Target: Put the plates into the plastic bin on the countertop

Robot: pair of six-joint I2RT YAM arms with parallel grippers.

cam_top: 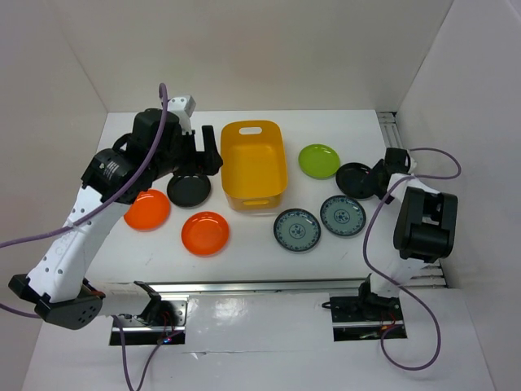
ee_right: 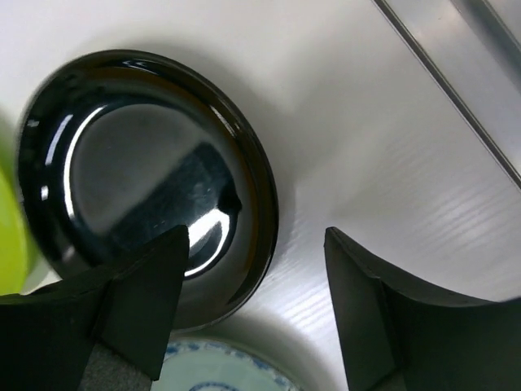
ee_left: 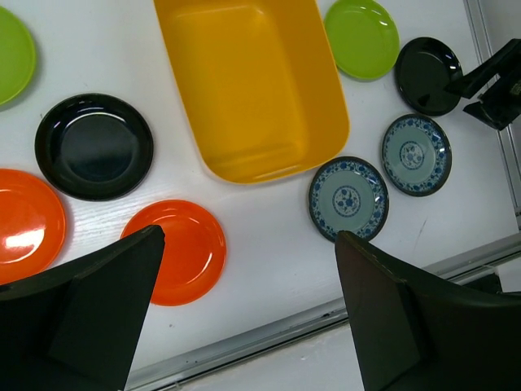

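The yellow-orange plastic bin [cam_top: 253, 167] stands empty at mid-table; the left wrist view [ee_left: 252, 90] also shows it. My left gripper [cam_top: 209, 155] is open and empty, held high beside the bin's left wall [ee_left: 248, 309]. Below it lie a black plate [cam_top: 189, 190], two orange plates [cam_top: 147, 209] [cam_top: 205, 233] and, only in the wrist view, a green plate [ee_left: 6, 53]. Right of the bin lie a green plate [cam_top: 319, 160], two blue-and-white plates [cam_top: 296, 229] [cam_top: 342, 215] and a second black plate [cam_top: 353, 179]. My right gripper [cam_top: 377, 181] is open, low, straddling that plate's right rim [ee_right: 256, 204].
White walls enclose the countertop [cam_top: 244, 261]. An aluminium rail [cam_top: 269, 286] runs along the near edge and another [cam_top: 391, 130] along the right side. The blue-and-white plate [ee_right: 220, 375] lies just beside the black one by my right gripper.
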